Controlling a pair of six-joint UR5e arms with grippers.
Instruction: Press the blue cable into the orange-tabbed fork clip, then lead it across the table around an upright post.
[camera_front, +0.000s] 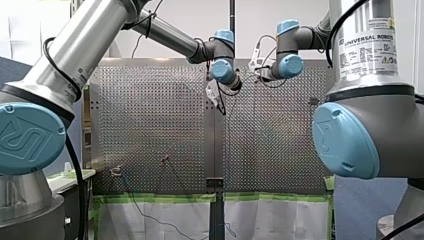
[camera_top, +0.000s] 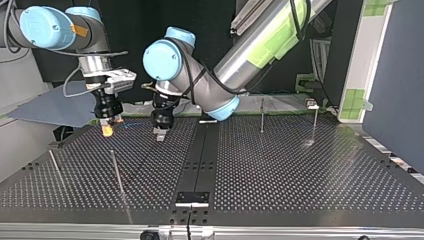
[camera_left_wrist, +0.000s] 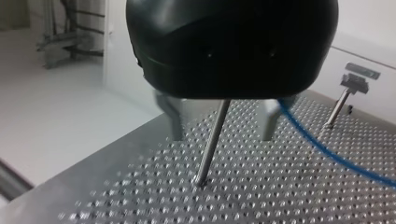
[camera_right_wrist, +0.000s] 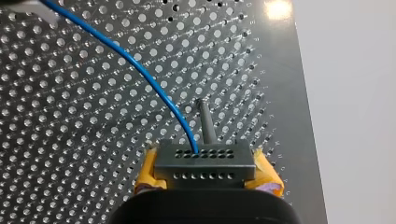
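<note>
In the right wrist view my right gripper (camera_right_wrist: 208, 171) has its yellow pads (camera_right_wrist: 148, 169) shut on a grey perforated block (camera_right_wrist: 205, 156). The blue cable (camera_right_wrist: 140, 70) leaves this block and curves away over the table. A thin post (camera_right_wrist: 205, 121) stands just ahead of the block. In the left wrist view my left gripper (camera_left_wrist: 219, 137) is open, its metal fingers (camera_left_wrist: 172, 119) either side of an upright post (camera_left_wrist: 205, 163). The blue cable (camera_left_wrist: 327, 149) passes just outside one finger. In the top view my right gripper (camera_top: 106, 129) and my left gripper (camera_top: 160, 132) hang close together over the far edge. No orange-tabbed clip is clear.
Thin upright posts stand on the perforated table (camera_top: 300, 170): two near the top view's left (camera_top: 117, 172) (camera_top: 55, 167) and two at its far right (camera_top: 262, 115) (camera_top: 315, 122). A small grey fixture on a stem (camera_left_wrist: 355, 81) stands beyond my left gripper. A dark centre strip (camera_top: 197, 160) splits the table.
</note>
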